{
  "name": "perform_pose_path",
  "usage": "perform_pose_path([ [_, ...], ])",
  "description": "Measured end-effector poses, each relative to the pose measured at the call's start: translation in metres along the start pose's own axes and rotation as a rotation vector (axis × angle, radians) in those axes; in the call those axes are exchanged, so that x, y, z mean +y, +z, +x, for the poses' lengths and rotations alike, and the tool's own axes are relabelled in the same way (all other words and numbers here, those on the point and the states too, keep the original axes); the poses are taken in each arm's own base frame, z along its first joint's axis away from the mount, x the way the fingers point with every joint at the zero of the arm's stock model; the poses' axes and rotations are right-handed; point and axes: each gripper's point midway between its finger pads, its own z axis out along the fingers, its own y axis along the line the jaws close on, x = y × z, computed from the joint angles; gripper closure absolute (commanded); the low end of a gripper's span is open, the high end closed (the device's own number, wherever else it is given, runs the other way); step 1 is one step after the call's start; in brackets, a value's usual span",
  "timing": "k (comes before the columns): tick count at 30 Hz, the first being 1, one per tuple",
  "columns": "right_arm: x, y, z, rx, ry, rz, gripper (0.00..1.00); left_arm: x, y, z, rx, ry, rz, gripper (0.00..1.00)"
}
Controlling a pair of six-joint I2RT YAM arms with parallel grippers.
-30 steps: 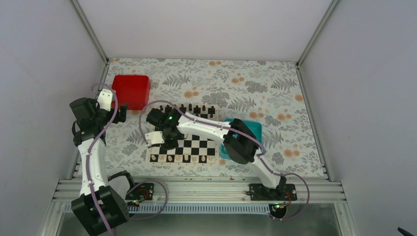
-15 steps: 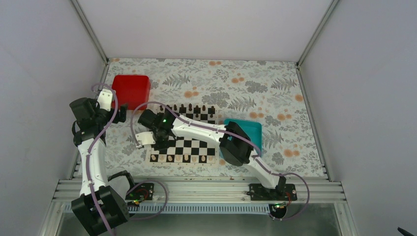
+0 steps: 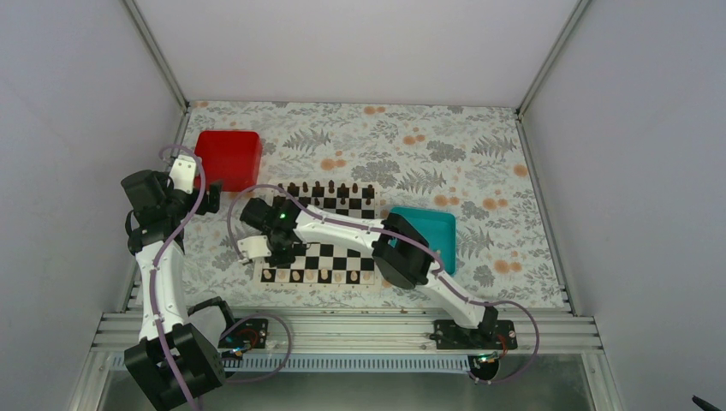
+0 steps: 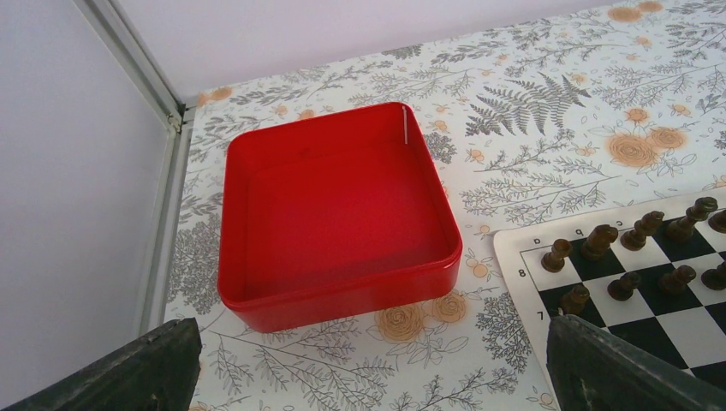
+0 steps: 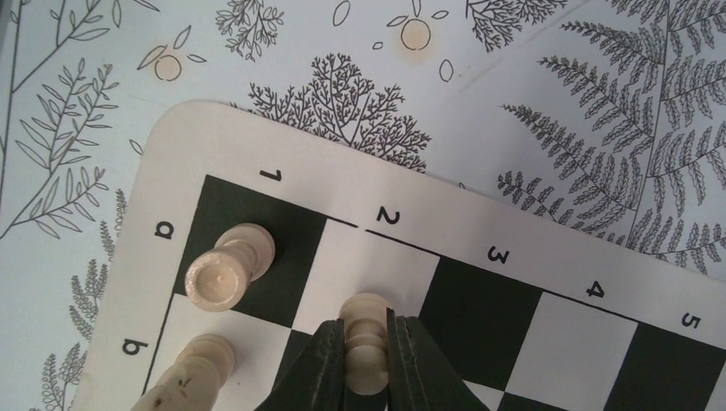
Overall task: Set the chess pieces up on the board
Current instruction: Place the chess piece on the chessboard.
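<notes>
Two arms showed from above. The left gripper (image 3: pixel 211 192) hung just near of the red box (image 3: pixel 228 159), at the far left of the floral table (image 3: pixel 479 145). The right arm extended leftward across the chessboard (image 3: pixel 342 248), with the right gripper (image 3: pixel 272 255) over the board's near-left corner. Dark pieces (image 3: pixel 330 190) lined the far edge and light pieces (image 3: pixel 318 276) the near edge. A teal tray (image 3: pixel 432 224) lay just right of the board.

In the left wrist view, the left gripper (image 4: pixel 370 360) was spread wide and held nothing — only its dark fingers (image 4: pixel 128 377) showed at the lower corners.

In the right wrist view, the right gripper (image 5: pixel 366 342) was closed tight on a light pawn (image 5: pixel 366 312) at the pale square by the "2" mark. Whether the pawn touched the board, I could not tell. Two other light pieces stood just left of it.
</notes>
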Motion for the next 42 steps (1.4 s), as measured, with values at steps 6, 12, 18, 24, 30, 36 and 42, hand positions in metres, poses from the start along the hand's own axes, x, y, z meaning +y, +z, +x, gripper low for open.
perform_pose_path([
  [6, 0.0008, 0.0001, -0.0005, -0.001, -0.001, -0.002, 0.89, -0.0004, 0.0, -0.0001, -0.001, 0.0, 0.002, 0.0],
  [12, 0.0011, 0.0008, -0.0004, -0.001, -0.001, -0.004, 0.89, -0.0007, 0.0, -0.0002, -0.001, 0.0, 0.004, 0.0],
  [18, 0.0017, 0.0021, 0.0, 0.001, -0.002, -0.006, 0.89, -0.001, 0.0, -0.0004, -0.002, 0.0, 0.006, 0.0],
  [24, 0.0037, 0.0033, -0.0013, 0.002, -0.006, -0.008, 0.87, -0.001, 0.0, -0.0003, -0.002, 0.0, 0.006, 0.0],
  [30, 0.0029, 0.0032, -0.0009, 0.003, -0.006, -0.004, 0.79, -0.001, 0.0, -0.0003, -0.002, 0.0, 0.006, 0.0],
  [36, -0.0001, 0.0033, -0.0031, -0.005, -0.008, 0.009, 0.7, -0.001, 0.0, -0.0003, -0.002, 0.001, 0.006, 0.0],
  [42, -0.0019, 0.0026, -0.0047, -0.012, -0.007, 0.015, 0.67, -0.001, 0.0, -0.0003, -0.002, 0.0, 0.006, 0.0],
])
